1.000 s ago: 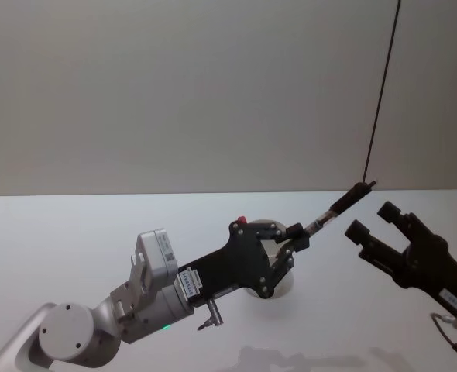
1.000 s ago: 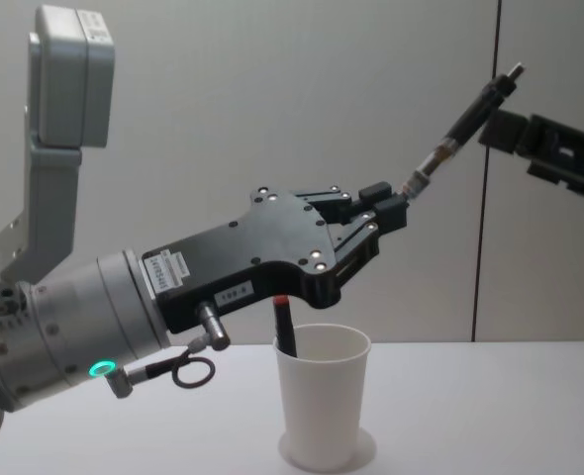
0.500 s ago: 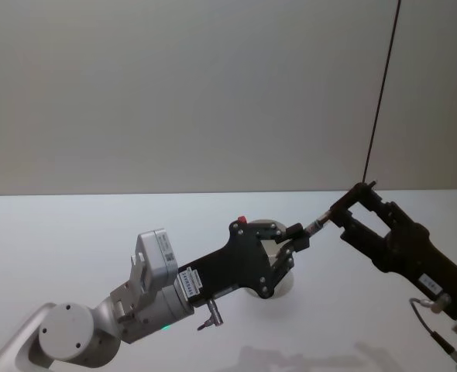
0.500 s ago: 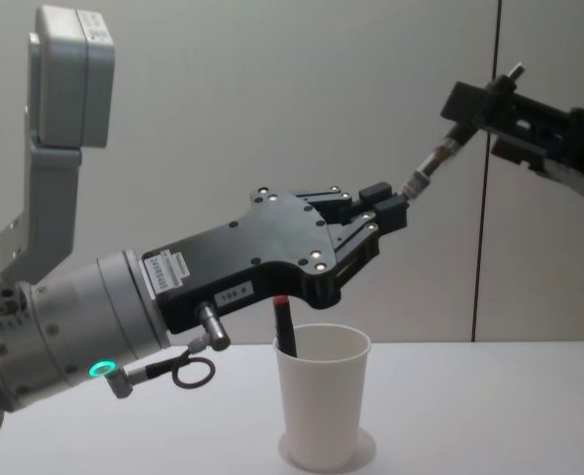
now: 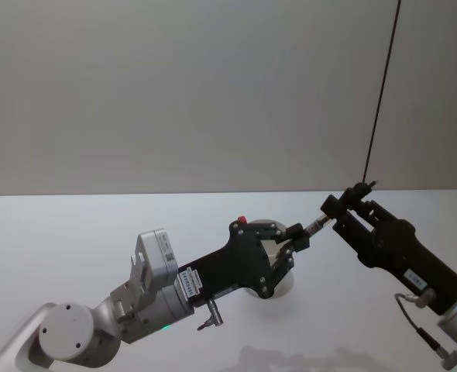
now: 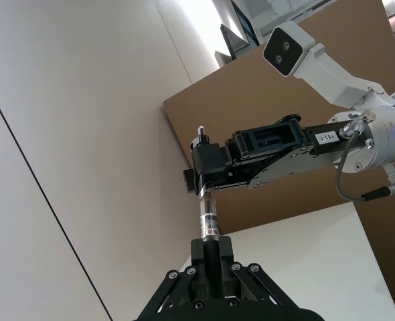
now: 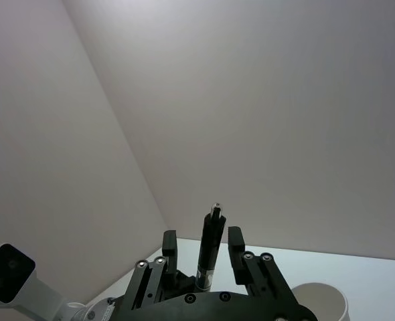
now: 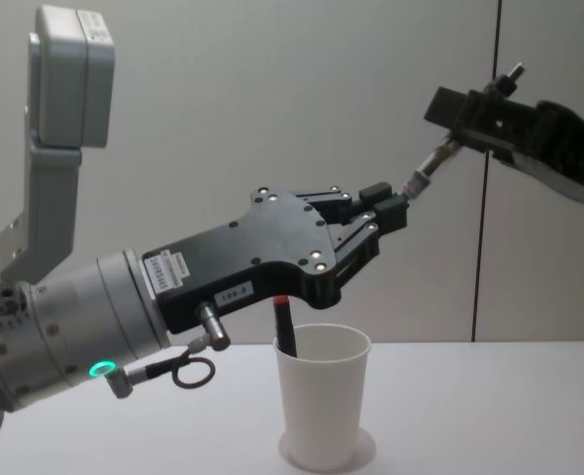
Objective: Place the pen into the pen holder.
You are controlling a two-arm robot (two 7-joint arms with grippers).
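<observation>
Pen held in the air between both pincers.
The left pincer (image 8: 389, 210) pinches the pen's (image 8: 426, 173) lower end above the pen holder (image 8: 322, 394) on the worktop (image 8: 470, 416); beyond it, the right pincer's (image 8: 470, 114) spread fingers flank the pen's upper end.
</observation>
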